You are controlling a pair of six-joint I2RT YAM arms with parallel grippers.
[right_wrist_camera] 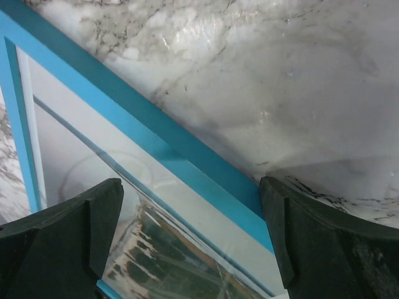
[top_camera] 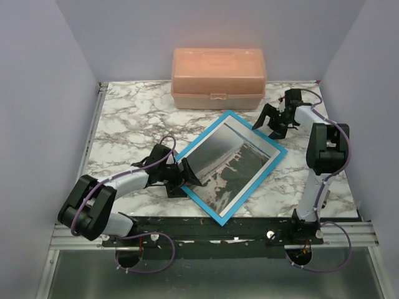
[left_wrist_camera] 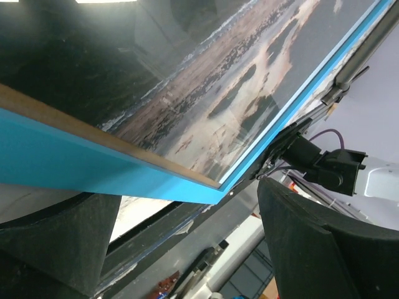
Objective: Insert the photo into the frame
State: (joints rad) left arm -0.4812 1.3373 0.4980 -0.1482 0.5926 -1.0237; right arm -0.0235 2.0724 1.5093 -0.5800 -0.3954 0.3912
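Your left end effector [top_camera: 187, 171] sits toward the near-left of the desk [top_camera: 137, 118], its fingers spread wide at the left rim of the frame [top_camera: 218, 218] and clamping nothing. The frame lies skewed mid-desk, blue side up, with the photo [top_camera: 234, 162] showing inside it. Your right end effector [top_camera: 272, 123] hangs wide open and empty over the frame's far-right rim. A pink box [top_camera: 218, 78] sits at the far edge.

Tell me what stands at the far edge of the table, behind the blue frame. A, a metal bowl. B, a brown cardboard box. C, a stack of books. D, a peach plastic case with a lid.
D: a peach plastic case with a closed lid stands at the back of the marble table, beyond the frame.
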